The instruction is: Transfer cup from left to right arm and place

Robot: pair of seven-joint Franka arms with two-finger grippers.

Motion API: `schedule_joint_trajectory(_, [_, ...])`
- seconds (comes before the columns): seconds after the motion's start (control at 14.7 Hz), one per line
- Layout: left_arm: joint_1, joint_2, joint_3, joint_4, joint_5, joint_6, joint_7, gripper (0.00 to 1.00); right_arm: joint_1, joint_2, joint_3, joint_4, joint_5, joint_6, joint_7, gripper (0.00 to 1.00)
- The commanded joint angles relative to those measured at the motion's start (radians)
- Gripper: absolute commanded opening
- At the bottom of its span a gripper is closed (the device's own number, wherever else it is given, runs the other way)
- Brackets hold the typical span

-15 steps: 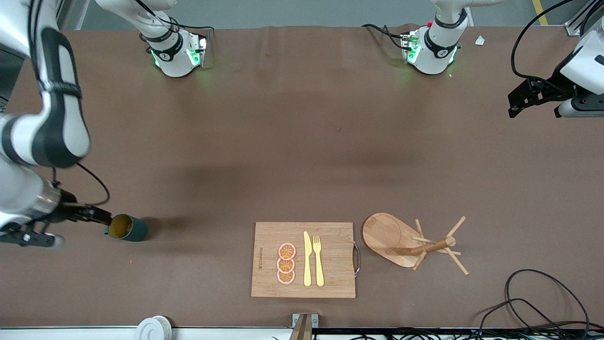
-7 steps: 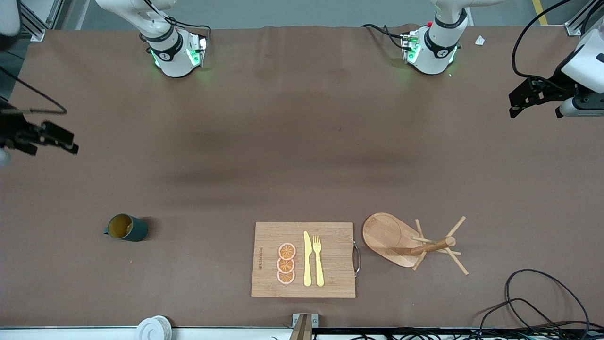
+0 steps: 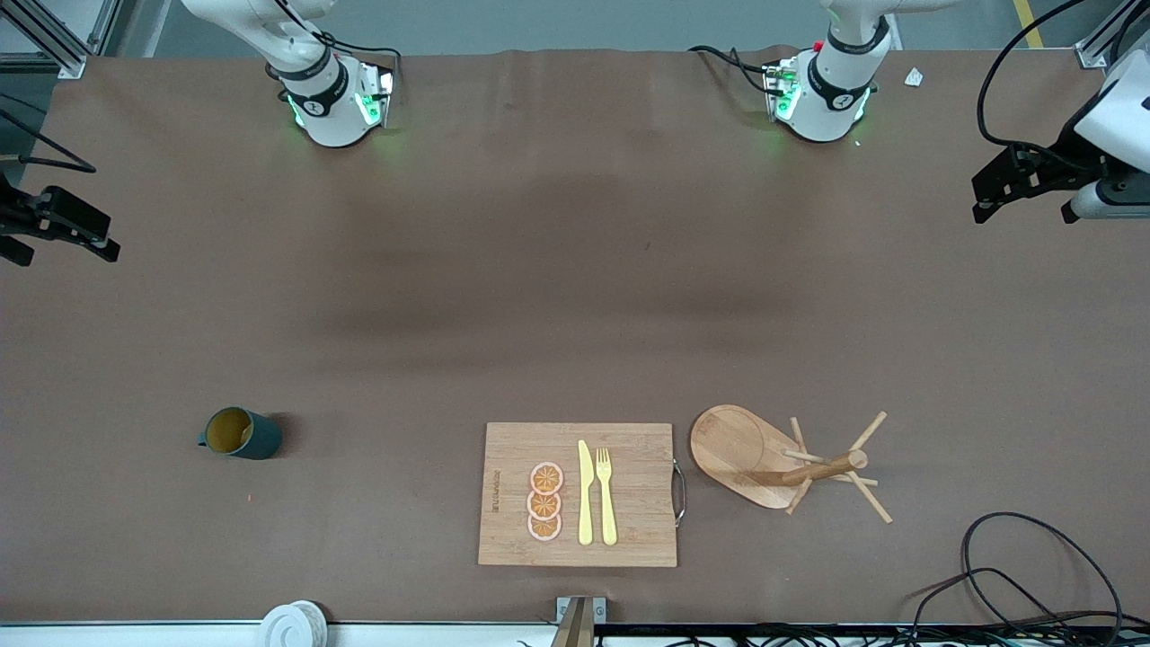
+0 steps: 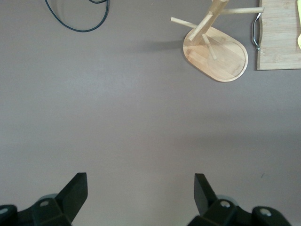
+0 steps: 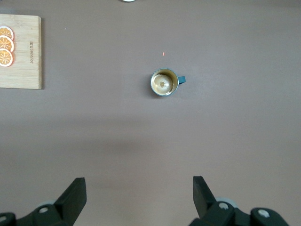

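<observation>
The cup (image 3: 240,434) stood upright on the table (image 3: 539,270) toward the right arm's end — free of both grippers. The right gripper (image 5: 139,197) and left gripper (image 4: 140,194) hung wide open — over bare table.

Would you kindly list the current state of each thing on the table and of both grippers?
cup: upright, free, on the table
left gripper: open, empty, over bare table
right gripper: open, empty, over bare table
mug tree: upright, pegs bare
cutting board: flat, carrying orange slices, knife, fork
</observation>
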Motion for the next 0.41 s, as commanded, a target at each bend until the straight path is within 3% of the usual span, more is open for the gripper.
schedule_joint_trajectory(0.0, [0.0,-0.002,0.002,0.017,-0.026,-0.015,0.008,1.0,-0.004,-0.038,0.003,-0.045,-0.023,0.041,-0.011,1.0])
schedule_joint_trajectory(0.14, [0.0,-0.002,0.002,0.019,-0.085,-0.041,0.0,1.0,-0.006,-0.038,0.003,-0.048,-0.023,0.044,-0.008,1.0])
schedule_joint_trajectory(0.34, [0.0,-0.003,0.004,0.019,-0.081,-0.049,-0.001,1.0,-0.029,-0.061,0.002,-0.103,-0.02,0.094,-0.007,1.0])
